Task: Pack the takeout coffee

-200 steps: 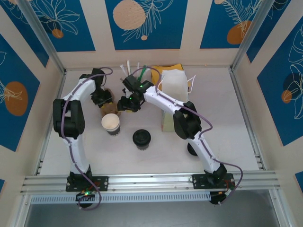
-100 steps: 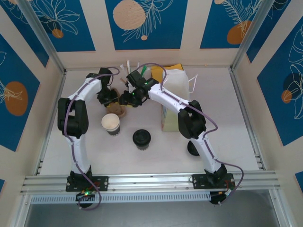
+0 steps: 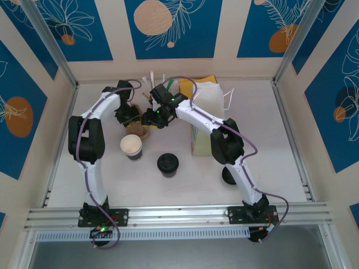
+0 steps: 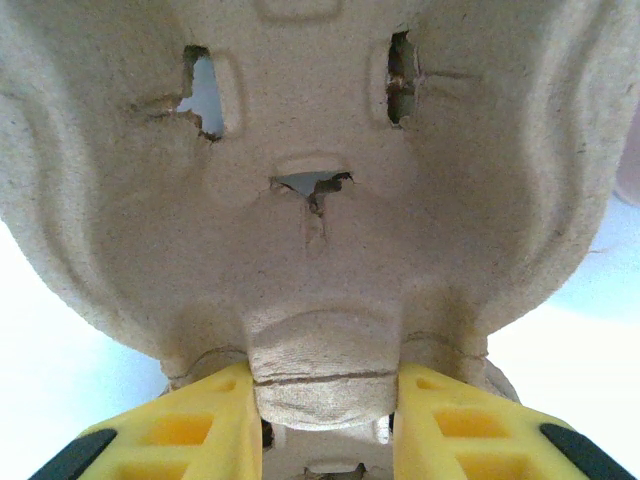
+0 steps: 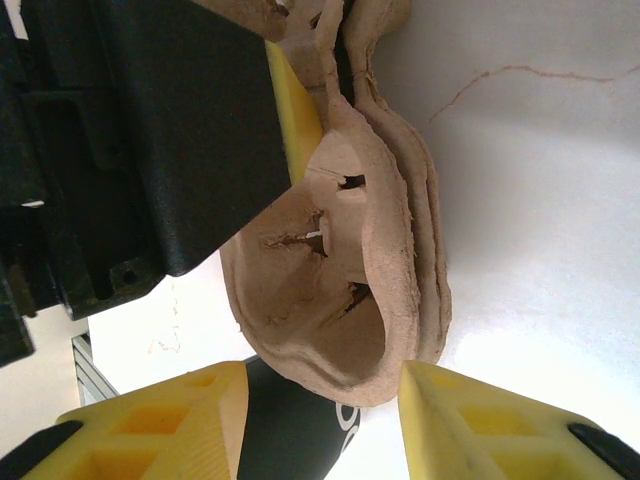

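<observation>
The takeout coffee cup (image 3: 131, 146) stands open on the table, white with a dark lower band and a pale inside. A second cup with a round black lid (image 3: 168, 163) on stands to the cup's right. Behind the cup, my left gripper (image 3: 128, 115) (image 4: 325, 400) is shut on a tab of a brown pulp cup carrier (image 3: 138, 130) (image 4: 320, 190). My right gripper (image 3: 150, 118) (image 5: 320, 400) is open, its yellow fingers straddling the rim of the carrier (image 5: 330, 290) from the other side. A black surface with a white mark (image 5: 290, 435) shows beneath that rim.
The tall pale-yellow paper bag (image 3: 206, 106) with white handles stands right of the grippers. Straws (image 3: 151, 79) stick up at the back wall. Another black round object (image 3: 228, 177) sits by the right arm. The side rails (image 3: 289, 134) bound the table.
Over the past second the left gripper and the carrier moved slightly to the right, and the right gripper rose a little. Almost nothing has moved in the last half second.
</observation>
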